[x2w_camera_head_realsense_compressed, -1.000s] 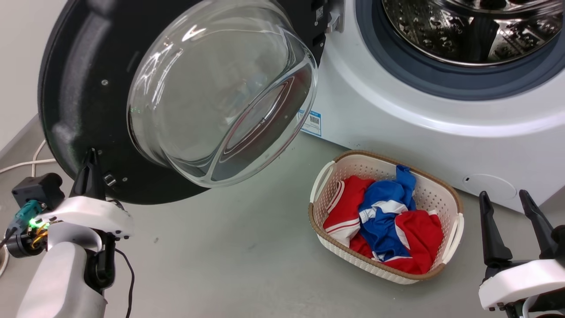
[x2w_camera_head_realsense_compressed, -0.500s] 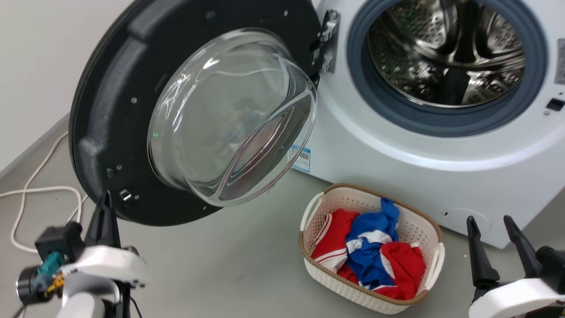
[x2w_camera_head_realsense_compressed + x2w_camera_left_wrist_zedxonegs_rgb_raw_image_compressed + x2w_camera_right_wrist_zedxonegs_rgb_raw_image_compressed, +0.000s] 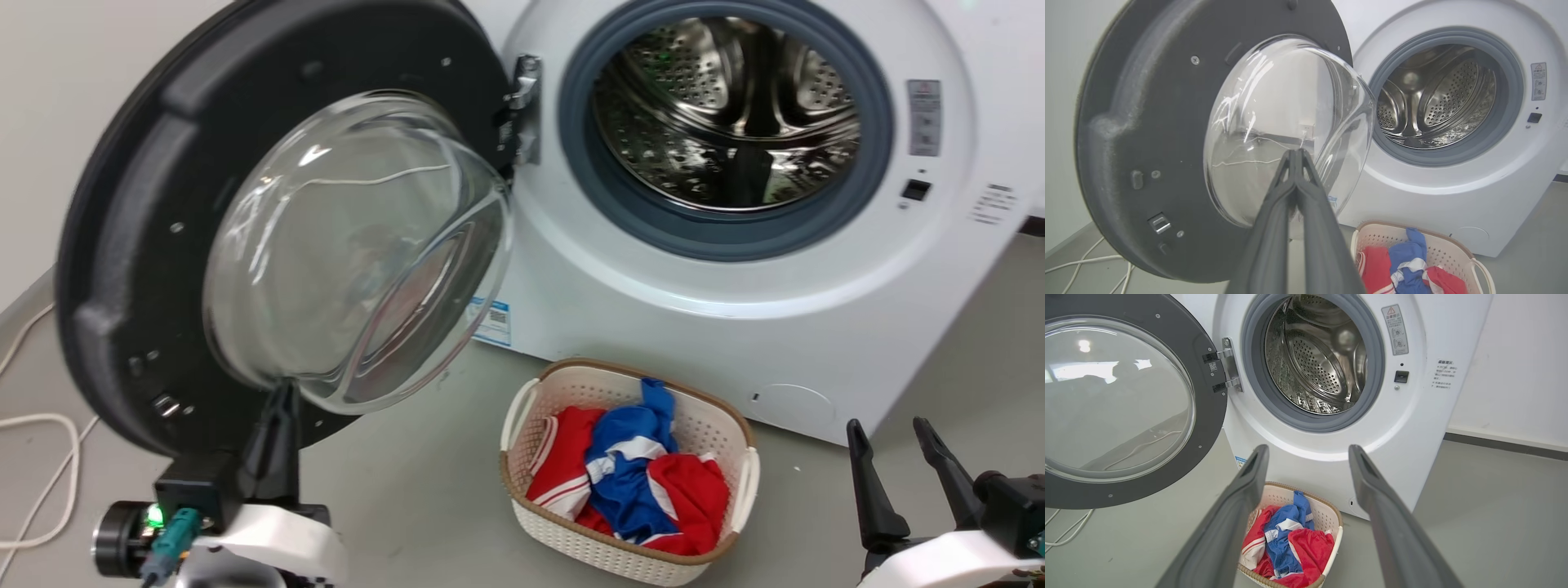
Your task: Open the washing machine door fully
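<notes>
Washing machine door wide open, left arm raised before it.

The door hangs on its hinge at the left of the steel drum, glass bowl facing the robot. The left gripper points up at the bowl's lower part, fingers pressed together on nothing; if they touch the glass, I cannot tell. The right gripper is low at the right, fingers spread apart, beside the laundry basket on the floor.

Bright even light | glare on washing machine door | head view slightly blurred
</notes>
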